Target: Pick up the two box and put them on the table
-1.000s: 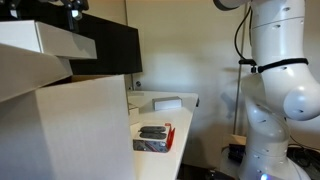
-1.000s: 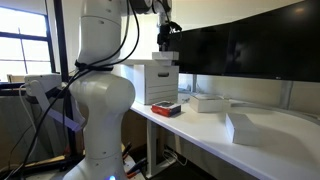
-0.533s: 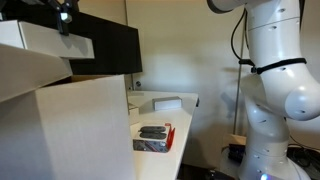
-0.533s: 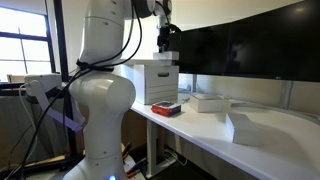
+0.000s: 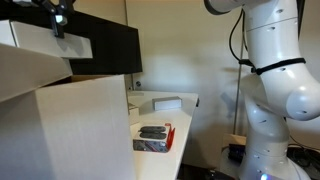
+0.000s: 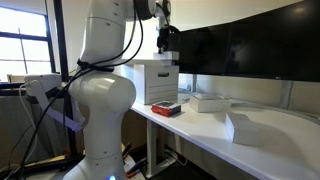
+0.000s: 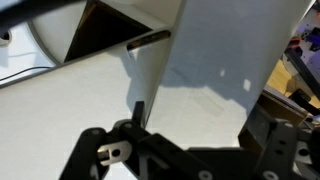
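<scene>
A white box (image 5: pixel 60 42) lies on top of the stack of pale cartons (image 6: pixel 157 85). My gripper (image 5: pixel 58 24) hangs right over it, seen above the stack (image 6: pixel 165 50) in both exterior views. In the wrist view the gripper (image 7: pixel 200 118) is open, its dark fingers (image 7: pixel 138 112) wide apart over a white box face (image 7: pixel 215 70); I cannot tell whether they touch it. Another flat white box (image 6: pixel 207 102) lies on the white table (image 6: pixel 200 128), and shows past the red-edged box.
A red-edged box (image 6: pixel 166 108) with dark items (image 5: pixel 152 133) pictured on it sits on the table beside the stack. A larger white carton (image 6: pixel 255 127) stands farther along. Dark monitors (image 6: pixel 250 50) line the back. The robot's white body (image 5: pixel 280 90) stands at the table's end.
The gripper has come down toward the top of the stack, shifting left and lower in an exterior view. The top white box has shifted left there too; the other boxes have not moved.
</scene>
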`<state>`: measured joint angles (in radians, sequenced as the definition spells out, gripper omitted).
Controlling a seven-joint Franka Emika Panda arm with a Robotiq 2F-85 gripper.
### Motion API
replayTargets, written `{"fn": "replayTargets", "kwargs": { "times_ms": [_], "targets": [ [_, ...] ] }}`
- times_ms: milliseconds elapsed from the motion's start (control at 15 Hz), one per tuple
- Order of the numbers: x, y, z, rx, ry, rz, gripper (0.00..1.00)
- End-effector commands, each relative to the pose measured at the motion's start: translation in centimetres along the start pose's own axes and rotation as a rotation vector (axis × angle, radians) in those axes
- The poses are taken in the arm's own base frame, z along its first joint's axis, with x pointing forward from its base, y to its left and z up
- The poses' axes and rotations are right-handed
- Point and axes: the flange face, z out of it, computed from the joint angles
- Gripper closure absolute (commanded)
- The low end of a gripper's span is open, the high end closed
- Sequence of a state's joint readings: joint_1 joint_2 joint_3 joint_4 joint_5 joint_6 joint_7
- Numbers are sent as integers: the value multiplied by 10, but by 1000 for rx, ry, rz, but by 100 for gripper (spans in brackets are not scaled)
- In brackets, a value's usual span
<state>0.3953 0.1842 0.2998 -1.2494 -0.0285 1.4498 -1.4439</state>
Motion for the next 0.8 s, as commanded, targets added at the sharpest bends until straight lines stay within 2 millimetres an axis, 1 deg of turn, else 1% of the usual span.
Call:
{"fn": "replayTargets", "kwargs": {
  "times_ms": [0,67,267,600,733],
  "targets": [
    [5,3,7,7,-43,9,26],
    [6,3,7,8,-49,10,31],
    [10,1,7,9,-68,7,34],
    [17,-3,7,11,-100,14,34],
    [15,-7,2,8,-102,37,34]
  ]
}}
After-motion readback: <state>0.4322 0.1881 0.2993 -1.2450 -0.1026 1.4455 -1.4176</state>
